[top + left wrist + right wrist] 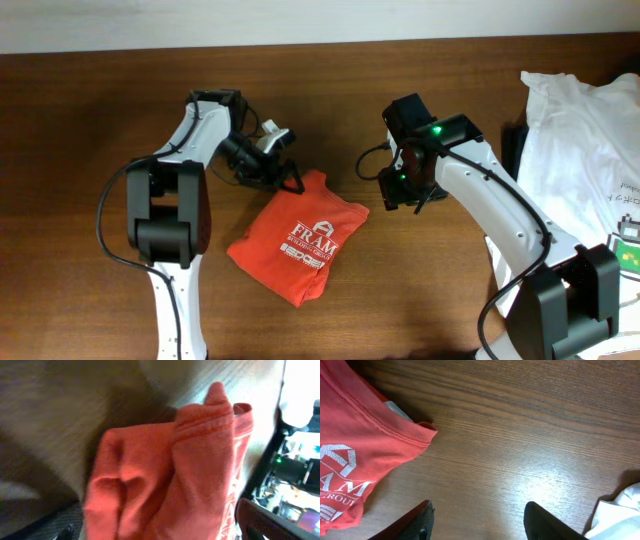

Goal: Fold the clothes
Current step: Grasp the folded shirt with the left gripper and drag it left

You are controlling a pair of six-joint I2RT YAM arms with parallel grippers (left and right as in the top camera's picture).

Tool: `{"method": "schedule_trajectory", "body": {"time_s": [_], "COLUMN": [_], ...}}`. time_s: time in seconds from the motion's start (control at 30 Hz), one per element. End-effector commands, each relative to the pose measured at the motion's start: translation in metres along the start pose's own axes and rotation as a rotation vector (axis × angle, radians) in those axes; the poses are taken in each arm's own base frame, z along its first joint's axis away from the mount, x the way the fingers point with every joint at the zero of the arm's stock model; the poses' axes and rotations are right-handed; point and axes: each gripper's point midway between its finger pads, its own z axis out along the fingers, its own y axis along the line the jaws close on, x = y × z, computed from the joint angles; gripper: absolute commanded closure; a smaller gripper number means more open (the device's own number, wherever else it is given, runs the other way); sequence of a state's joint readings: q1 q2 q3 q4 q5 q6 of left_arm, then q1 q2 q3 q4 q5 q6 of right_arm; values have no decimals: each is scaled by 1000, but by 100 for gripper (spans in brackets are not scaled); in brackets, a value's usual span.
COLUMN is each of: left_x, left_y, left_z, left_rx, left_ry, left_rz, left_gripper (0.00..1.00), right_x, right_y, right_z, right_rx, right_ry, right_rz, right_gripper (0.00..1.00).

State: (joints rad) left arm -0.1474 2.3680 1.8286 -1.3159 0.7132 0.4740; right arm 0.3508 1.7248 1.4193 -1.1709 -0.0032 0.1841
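On the wooden surface [100, 80] lay the soft, limp T-shirt [300, 240]; I judged its hemmed corner best to pinch. My right claw [479, 522] stood part open and empty; about the left claw [288, 180] I could not tell.

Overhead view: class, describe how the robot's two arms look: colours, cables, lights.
Both the left arm and right arm have white curved links with boxy black joint housings. A black cable loops beside the left arm's base. The right arm shows two green lights near its wrist.
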Motion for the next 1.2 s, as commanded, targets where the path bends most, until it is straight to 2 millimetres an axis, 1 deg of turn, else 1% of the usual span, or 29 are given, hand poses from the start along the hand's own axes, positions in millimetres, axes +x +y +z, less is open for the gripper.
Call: {"method": "schedule_trajectory", "body": {"time_s": [0.0,0.03,0.07,0.1,0.13,0.17,0.23,0.3,0.33,0.4,0.43,0.47,0.53,0.6,0.7,0.73,0.77,0.83,0.97,1.0,1.1,1.13,1.17], "left_x": [11,12,12,13,14,16,17,15,11,1,-5,-9,-13,-7,10,17,23,32,41,50,64,69,73], "left_y": [6,4,3,3,3,7,11,21,29,49,62,70,89,112,142,154,165,185,213,224,233,237,239], "left_z": [34,35,35,35,34,33,29,15,4,-27,-52,-70,-118,-171,-231,-246,-259,-277,-313,-325,-336,-340,-342], "left_rx": [47,49,50,50,47,32,21,-12,-46,-133,-198,-240,-355,-488,-617,-653,-681,-707,-773,-806,-833,-836,-835], "left_ry": [87,94,97,98,101,110,112,94,72,10,-40,-76,-163,-251,-364,-392,-421,-475,-578,-601,-614,-621,-625], "left_rz": [-23,-24,-24,-25,-27,-32,-41,-74,-107,-171,-223,-250,-312,-413,-523,-549,-571,-597,-592,-614,-645,-657,-665], "left_gripper": [20,31,50,65,88,100,100,99,100,100,99,100,99,100,99,100,100,100,100,100,100,86,58], "right_x": [-3,-3,-3,-3,-3,-3,-3,-2,-2,-2,-2,-1,-1,-1,-1,-1,-1,-1,1,2,2,2,2], "right_y": [-4,-4,-4,-4,-4,-4,-4,-4,-4,-4,-4,-4,-4,-4,-4,-4,-4,-4,-5,-5,-5,-5,-5], "right_z": [-6,-6,-6,-6,-6,-6,-6,-6,-6,-6,-6,-6,-6,-6,-6,-6,-6,-6,-6,-6,-6,-6,-6], "right_rx": [14,13,14,14,14,14,14,13,13,14,14,15,15,15,15,14,14,14,16,16,16,16,16], "right_ry": [-19,-19,-19,-19,-19,-19,-19,-18,-18,-16,-15,-14,-12,-12,-12,-11,-10,-11,-4,-1,-1,0,0], "right_rz": [10,10,10,10,10,10,10,10,10,10,10,10,10,10,10,10,10,10,14,14,14,14,14], "right_gripper": [39,38,38,38,38,38,38,38,38,38,38,38,38,38,38,38,38,38,38,38,38,38,38]}}
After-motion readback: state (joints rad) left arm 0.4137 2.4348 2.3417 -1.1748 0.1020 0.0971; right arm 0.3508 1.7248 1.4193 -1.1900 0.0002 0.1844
